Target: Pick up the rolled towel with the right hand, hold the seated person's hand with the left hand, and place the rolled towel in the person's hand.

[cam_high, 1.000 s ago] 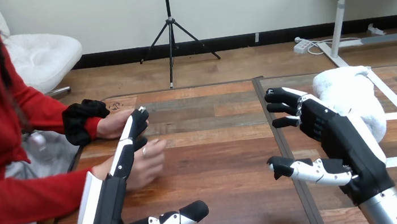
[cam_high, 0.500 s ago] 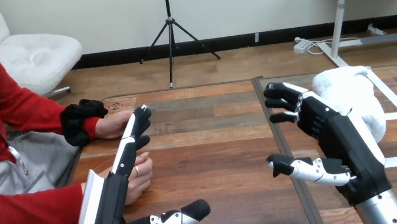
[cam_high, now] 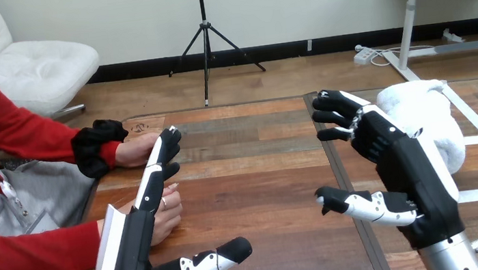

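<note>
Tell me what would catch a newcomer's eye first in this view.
The robot's two hands fill the foreground: the left hand is open at the table's left, with its straight fingers crossing in front of the person's nearer hand. The right hand is open at the right. A white rolled towel lies on the wooden table just behind the right hand and has not yet been picked up.

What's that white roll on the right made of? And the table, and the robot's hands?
The roll looks like soft terry cloth, fuzzy and matte. The table looks like wood planks or wood-look laminate: visible grain, slight sheen. The right hand and left hand seem hard plastic, smooth white shells over black; can't rule out metal inside.
</note>
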{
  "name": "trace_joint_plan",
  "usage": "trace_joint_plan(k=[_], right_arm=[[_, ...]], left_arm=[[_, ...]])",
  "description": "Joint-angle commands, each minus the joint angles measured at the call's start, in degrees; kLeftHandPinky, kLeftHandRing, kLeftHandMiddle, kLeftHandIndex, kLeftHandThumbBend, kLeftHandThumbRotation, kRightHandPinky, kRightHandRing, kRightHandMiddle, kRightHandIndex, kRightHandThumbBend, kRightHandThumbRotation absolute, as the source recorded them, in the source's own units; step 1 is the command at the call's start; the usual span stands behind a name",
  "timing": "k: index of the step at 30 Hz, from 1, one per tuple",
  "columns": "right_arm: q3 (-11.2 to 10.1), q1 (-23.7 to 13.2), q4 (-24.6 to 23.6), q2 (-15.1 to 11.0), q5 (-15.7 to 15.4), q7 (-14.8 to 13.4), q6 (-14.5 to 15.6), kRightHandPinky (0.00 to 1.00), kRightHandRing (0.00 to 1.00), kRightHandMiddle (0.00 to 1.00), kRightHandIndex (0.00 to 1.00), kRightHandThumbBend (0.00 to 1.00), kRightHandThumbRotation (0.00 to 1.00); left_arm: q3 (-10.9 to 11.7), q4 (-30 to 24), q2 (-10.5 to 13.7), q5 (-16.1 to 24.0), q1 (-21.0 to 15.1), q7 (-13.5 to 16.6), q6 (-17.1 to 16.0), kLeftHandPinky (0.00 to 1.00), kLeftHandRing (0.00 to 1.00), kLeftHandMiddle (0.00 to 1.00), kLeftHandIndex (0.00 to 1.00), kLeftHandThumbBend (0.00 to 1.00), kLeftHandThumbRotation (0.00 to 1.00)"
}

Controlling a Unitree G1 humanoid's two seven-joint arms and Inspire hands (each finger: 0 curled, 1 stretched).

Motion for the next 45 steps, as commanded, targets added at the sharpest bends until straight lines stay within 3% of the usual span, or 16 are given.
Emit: trace_joint_plan(k=[1, 32, 45], right_arm=[[0.18, -3.69, 0.20, 1.05, -0.17, -0.68, -2.22, 0.74, 0.81, 0.84, 0.84, 1.00, 0.41], [1.26, -3.86, -1.13, 2.09, 0.51, -0.54, -2.43, 0.73, 0.80, 0.83, 0.85, 1.00, 0.36], [1.44, -3.92, -1.57, 2.29, -0.04, -1.02, -2.21, 0.73, 0.80, 0.83, 0.85, 1.00, 0.36]], left_arm=[[0.25, 0.26, -0.40, -0.38, -3.07, -0.11, -0.08, 0.88, 0.94, 0.95, 0.97, 1.00, 0.54], [0.83, -0.52, -0.57, 0.95, -2.93, 0.34, 1.78, 0.85, 0.93, 0.94, 0.96, 1.00, 0.57], [0.37, -0.50, -0.27, -1.30, -2.91, -1.08, 1.89, 0.88, 0.93, 0.94, 0.95, 1.00, 0.56]])
